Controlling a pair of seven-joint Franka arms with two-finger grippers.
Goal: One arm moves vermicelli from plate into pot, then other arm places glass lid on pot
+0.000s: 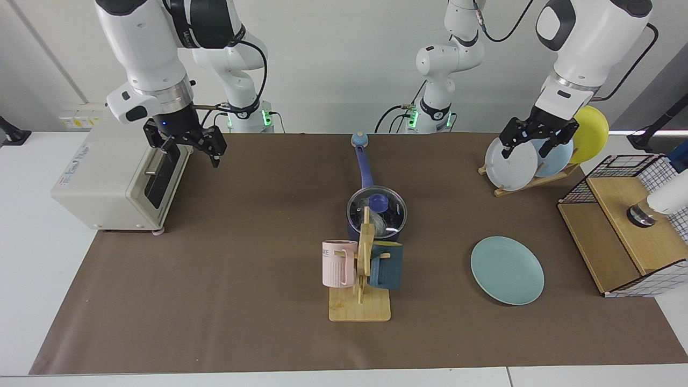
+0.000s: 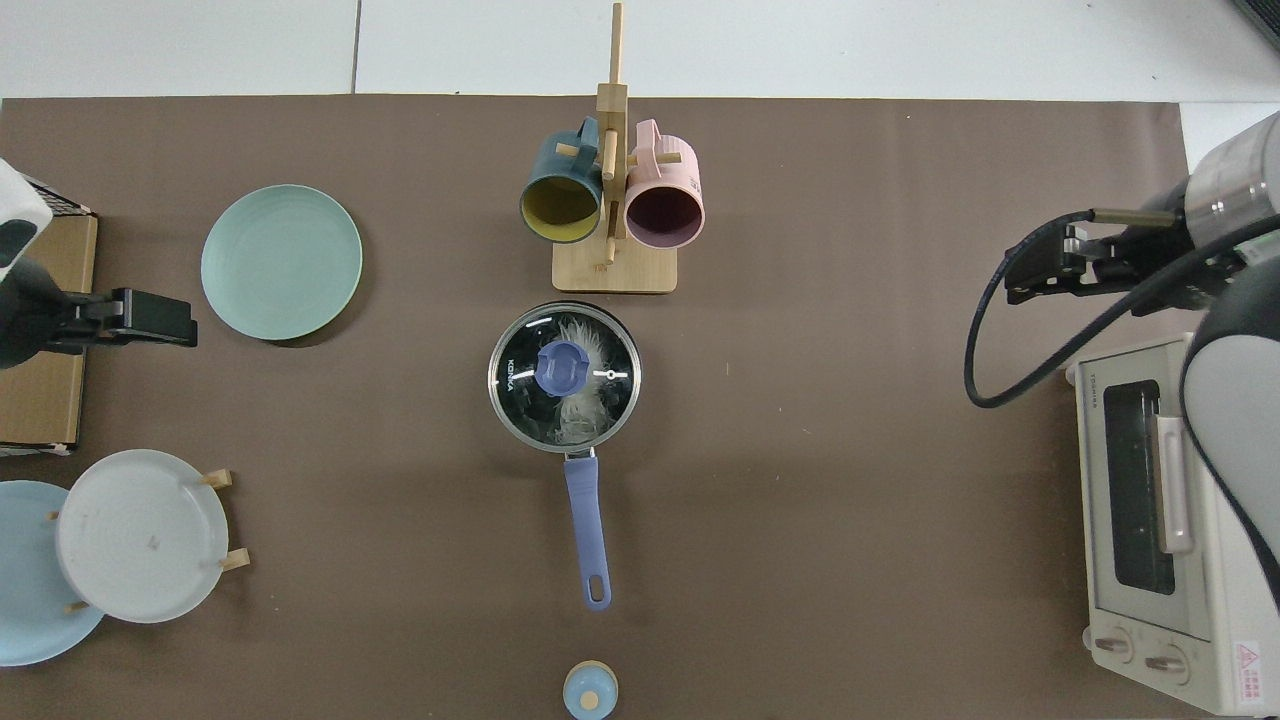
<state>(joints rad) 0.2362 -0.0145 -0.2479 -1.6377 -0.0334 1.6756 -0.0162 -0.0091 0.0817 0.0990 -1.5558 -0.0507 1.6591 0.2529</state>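
Writing: I read "KONKA" on the glass lid [image 2: 565, 377] in the top view; the toaster oven's side label in the facing view is too small for me to read.
Glass lid: clear, thin metal rim, blue knob at the centre; I see it seated flat on the pot [image 1: 377, 214].
Pot: dark navy with a long blue handle; it stands mid-table, just beyond the mug rack [image 1: 361, 279] in the facing view, handle pointing to the far edge.
Vermicelli [image 2: 580, 395]: a white thready tangle, visible to me through the lid, inside the pot.
Plate [image 1: 507, 270]: teal, flat on the brown mat [image 1: 242, 279], near right in the facing view, well apart from the pot; nothing on it.
Mug rack: wooden stand carrying a pink mug [image 1: 338, 263] and a dark teal mug [image 1: 386, 264], one on each side.
Plate stand [image 1: 529, 180]: far right, holding white, pale-blue and yellow plates upright.
Right gripper [image 1: 184, 147]: far left in the facing view, up beside the toaster oven's top front corner; fingers spread, holding nothing.
Left gripper [image 1: 533, 142]: I see it in front of the upright plates, fingers apart, holding nothing.
Wire box [image 1: 631, 226]: right edge, with a wooden insert.
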